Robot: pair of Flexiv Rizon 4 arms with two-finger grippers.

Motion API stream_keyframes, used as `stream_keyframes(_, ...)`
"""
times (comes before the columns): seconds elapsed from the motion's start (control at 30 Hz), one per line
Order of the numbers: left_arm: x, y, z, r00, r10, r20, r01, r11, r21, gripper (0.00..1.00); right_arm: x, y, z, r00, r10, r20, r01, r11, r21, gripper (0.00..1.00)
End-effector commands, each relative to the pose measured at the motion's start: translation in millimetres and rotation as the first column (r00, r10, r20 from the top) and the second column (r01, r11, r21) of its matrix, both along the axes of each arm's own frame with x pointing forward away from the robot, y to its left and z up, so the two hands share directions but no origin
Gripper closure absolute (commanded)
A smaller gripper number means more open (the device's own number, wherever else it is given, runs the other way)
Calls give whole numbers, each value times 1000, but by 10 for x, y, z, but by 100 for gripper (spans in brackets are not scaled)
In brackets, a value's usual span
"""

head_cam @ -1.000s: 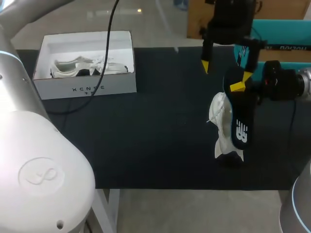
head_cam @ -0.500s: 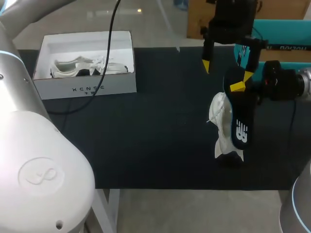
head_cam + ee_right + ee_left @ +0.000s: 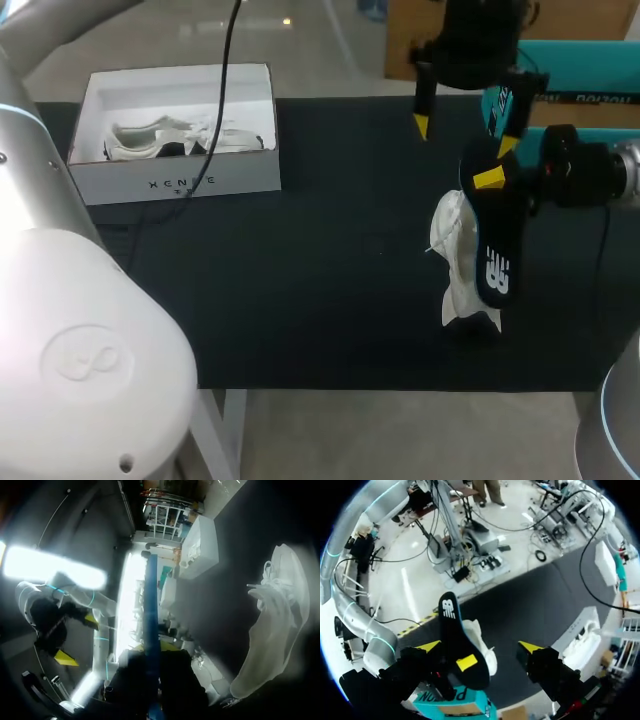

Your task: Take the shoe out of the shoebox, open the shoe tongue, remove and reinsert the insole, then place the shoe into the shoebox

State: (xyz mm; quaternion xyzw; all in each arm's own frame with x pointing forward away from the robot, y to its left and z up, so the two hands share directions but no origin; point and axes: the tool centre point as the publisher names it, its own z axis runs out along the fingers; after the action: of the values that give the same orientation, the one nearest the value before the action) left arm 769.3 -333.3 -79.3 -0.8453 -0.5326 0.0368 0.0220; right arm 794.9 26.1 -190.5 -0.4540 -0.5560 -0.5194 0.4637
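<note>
Your left fingers stand wide apart and hold nothing. In the head view the left gripper hangs fingers-down over the tabletop's far right part, its arm reaching in past the middle. Your right gripper comes in level from the right edge and pinches the dark insole near one end. The insole hangs over the white shoe, which lies near the right edge. The shoebox sits at the far left corner with a second shoe inside.

From the left wrist, your left gripper is spread wide, both yellow tips clear of everything. The insole rises between them without touching either. One yellow tip of the right gripper presses on it, and the shoe lies just behind. The shoebox is well apart, beyond one finger.

From the right wrist, the insole stands edge-on straight ahead of your right gripper, clamped at its near end. The shoe lies beside it on the dark tabletop, the shoebox is far beyond, and the left gripper hangs spread on the insole's other side.
</note>
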Motion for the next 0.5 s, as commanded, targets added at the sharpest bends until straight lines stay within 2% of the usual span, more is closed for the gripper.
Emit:
stream_keyframes(0.03,-116,36,50,977,139,159,-152,986,75,0,-4,-1,2,1000,0,-1,0,1000,-2,100)
stream_keyframes(0.3,-167,175,-106,931,325,168,-330,944,2,0,-4,-1,2,1000,0,-1,0,1000,-2,100)
stream_keyframes(0.5,-158,275,-251,917,373,142,-365,928,-77,0,-4,-1,2,1000,0,-1,0,1000,-2,100)
